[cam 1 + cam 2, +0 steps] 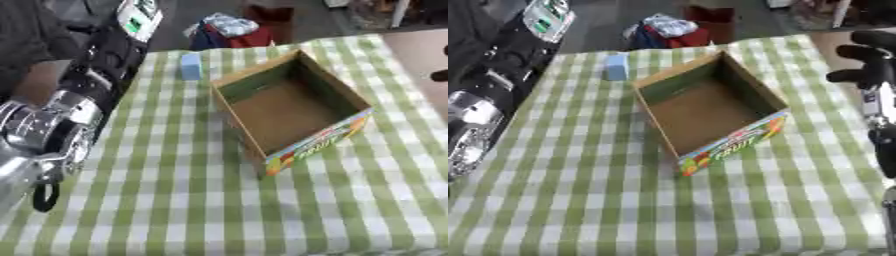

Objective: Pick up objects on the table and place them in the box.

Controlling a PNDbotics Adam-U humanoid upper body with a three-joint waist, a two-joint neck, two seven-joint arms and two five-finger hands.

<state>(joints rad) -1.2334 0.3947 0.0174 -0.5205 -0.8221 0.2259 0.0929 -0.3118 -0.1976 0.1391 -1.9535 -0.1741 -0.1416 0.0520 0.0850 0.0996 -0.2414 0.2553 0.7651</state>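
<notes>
In the left eye view, an open cardboard box (289, 112) with a colourful printed front sat on the green checked tablecloth (175, 200). A small light-blue block (191, 66) lay just beyond the box's far left corner, apart from it. The left arm (61, 120) crossed the left edge; its hand was out of sight.

In the right eye view, the right hand (866, 62) showed at the right edge, fingers spread apart, holding nothing.

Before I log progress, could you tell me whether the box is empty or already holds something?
Empty: the box stands open-topped with only bare brown floor inside, and the light blue block lies outside on the cloth.
</notes>
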